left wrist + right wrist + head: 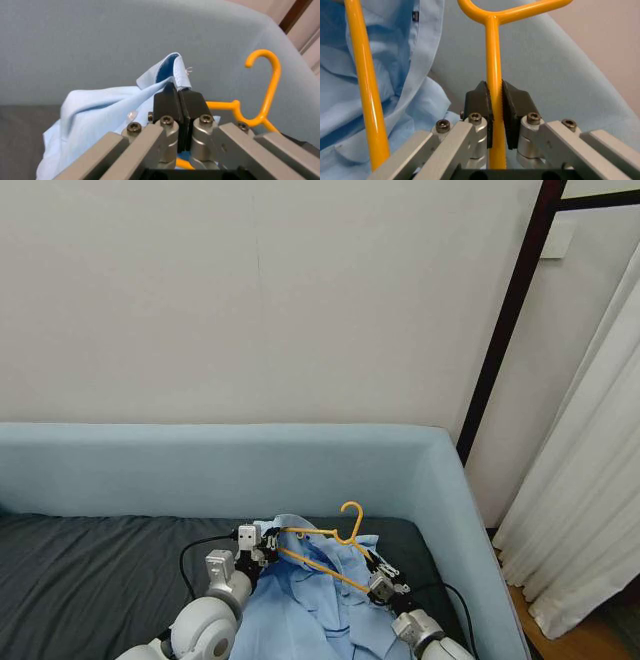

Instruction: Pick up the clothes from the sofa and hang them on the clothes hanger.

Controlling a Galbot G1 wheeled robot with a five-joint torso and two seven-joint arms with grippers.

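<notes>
Orange hanger clamped in right claw, left claw pinching blue shirt collar (both clenched tight)

You're facing shirt lying on sofa seat, before backrest, toward right end; hanger held up over it, between left gripper and right gripper; curtain hanging right of sofa.
</notes>
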